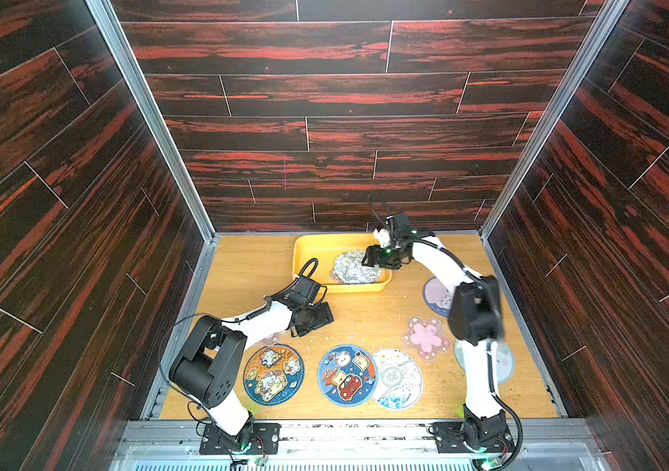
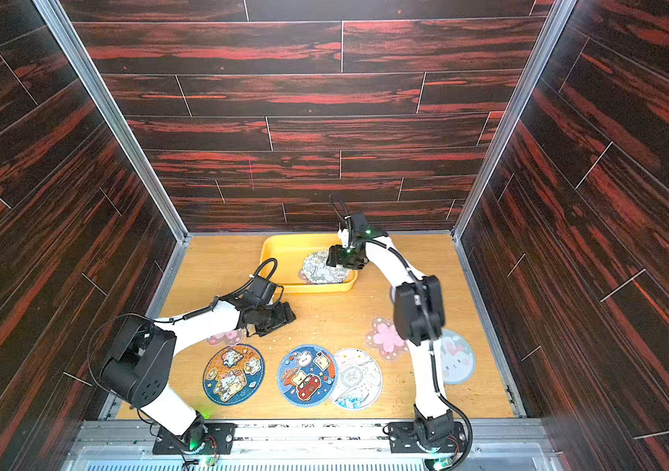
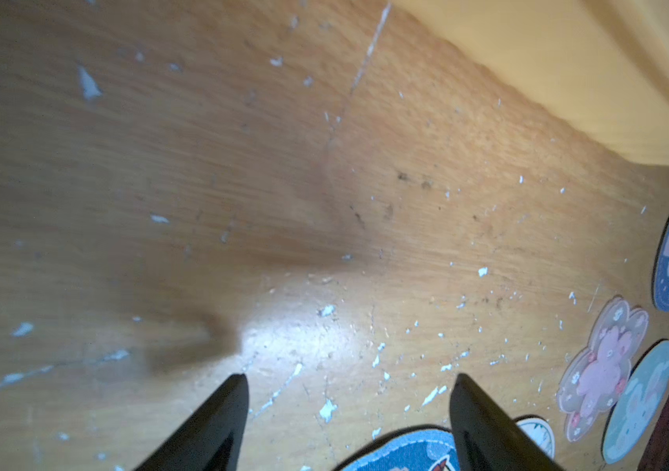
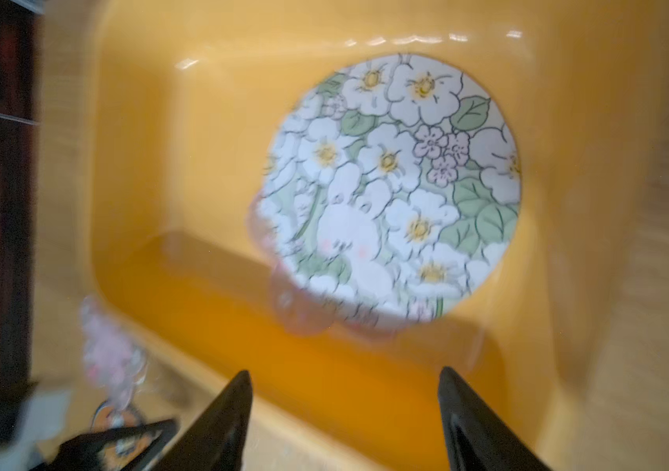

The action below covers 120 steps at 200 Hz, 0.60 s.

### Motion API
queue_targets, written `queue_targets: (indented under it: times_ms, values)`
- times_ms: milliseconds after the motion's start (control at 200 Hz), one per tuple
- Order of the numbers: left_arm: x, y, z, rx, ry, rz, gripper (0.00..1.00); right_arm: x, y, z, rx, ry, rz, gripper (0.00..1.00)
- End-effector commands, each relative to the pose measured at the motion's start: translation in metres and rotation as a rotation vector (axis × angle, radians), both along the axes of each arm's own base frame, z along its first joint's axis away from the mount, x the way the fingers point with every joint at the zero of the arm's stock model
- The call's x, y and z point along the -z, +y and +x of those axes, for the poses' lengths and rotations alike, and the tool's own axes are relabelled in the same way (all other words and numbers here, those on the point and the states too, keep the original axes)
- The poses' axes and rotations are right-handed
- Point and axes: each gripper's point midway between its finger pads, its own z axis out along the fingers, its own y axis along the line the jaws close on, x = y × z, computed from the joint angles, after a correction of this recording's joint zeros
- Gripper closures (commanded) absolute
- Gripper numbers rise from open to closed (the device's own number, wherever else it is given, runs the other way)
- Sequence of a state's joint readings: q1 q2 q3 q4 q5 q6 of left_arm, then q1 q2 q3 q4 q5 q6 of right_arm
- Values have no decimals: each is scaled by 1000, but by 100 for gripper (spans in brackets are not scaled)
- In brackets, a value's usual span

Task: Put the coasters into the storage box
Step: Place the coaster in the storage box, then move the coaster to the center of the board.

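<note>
The yellow storage box stands at the back of the table. In it a round floral coaster lies on a pink translucent one. My right gripper hovers over the box's right end, open and empty. My left gripper is open and empty over bare table in front of the box. On the table lie a cartoon coaster, a blue car coaster, a white wave coaster and a pink blossom coaster.
Three more coasters are partly hidden by the arms: a pink blossom under the left arm, a lavender disc and a pale blue rabbit disc by the right arm. Dark wood-pattern walls enclose three sides.
</note>
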State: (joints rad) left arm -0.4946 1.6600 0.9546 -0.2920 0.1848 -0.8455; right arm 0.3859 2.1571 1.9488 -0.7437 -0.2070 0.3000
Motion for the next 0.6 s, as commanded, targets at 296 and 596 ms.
queue_targets:
  times_ms: [296, 596]
  values:
    - [-13, -21, 11, 54, -35, -8, 18, 0, -85, -91, 185, 83, 37, 18]
    - [-13, -33, 14, 89, -27, -16, 17, 70, -176, -166, 488, 264, -32, 11]
